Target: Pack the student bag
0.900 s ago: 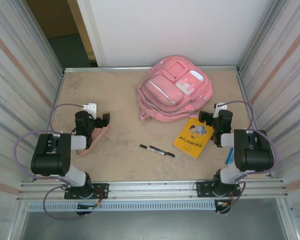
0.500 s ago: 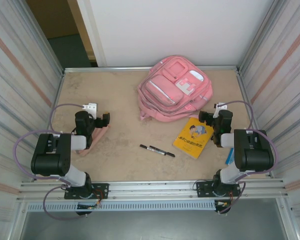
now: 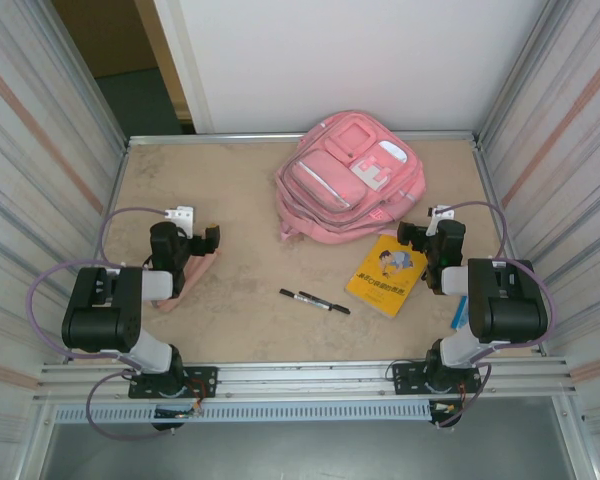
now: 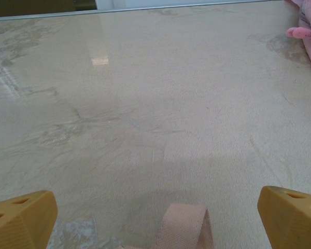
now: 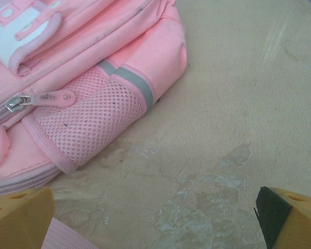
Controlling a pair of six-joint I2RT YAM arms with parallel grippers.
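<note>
With jaws spread wide and empty, the right pincer (image 5: 155, 218) hangs just short of the student bag (image 5: 83, 62), whose zip pull (image 5: 51, 97), ahead to its left, looks best pinched squarely, while the left pincer (image 4: 155, 218), equally wide and empty, hangs over a pink strap (image 4: 184, 228), well apart from the bag.

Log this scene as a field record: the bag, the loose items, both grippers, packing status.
student bag: lying front side up at the far side of the table
yellow book: flat on the table, just in front of the bag
black pens: on the table, left of the book
pink pouch: on the table under the left gripper
left gripper: open, holding nothing
right gripper: open, holding nothing, facing the bag's mesh side pocket
packing status: book, pens and pouch all outside the bag
</note>
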